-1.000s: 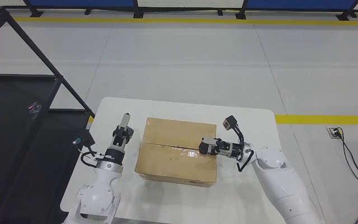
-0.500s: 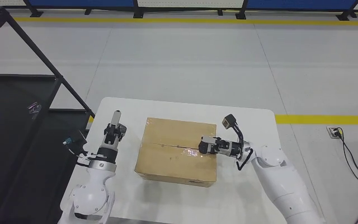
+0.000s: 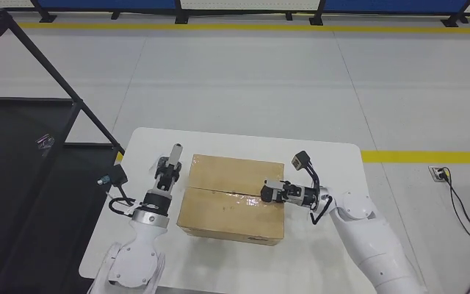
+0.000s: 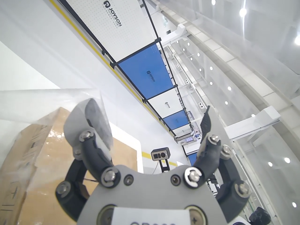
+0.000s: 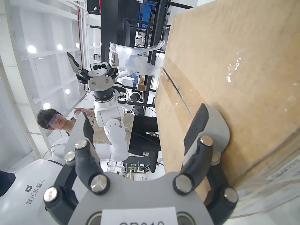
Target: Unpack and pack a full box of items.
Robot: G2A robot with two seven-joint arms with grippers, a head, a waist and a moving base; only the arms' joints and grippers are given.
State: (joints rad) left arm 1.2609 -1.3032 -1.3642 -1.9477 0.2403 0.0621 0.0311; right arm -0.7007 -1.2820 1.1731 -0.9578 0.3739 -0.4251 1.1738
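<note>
Under right gripper (image 3: 266,193) (spread), beside left gripper (image 3: 173,154), sits box (image 3: 224,209).

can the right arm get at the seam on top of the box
Probably yes. The right gripper is open and lies at the top of the box, right beside the seam, with nothing between them. The left gripper is off by the box's other end.

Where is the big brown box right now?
In the top view the cardboard box sits centred on the white table, with the left gripper beside one end and the right gripper over its seam.
</note>
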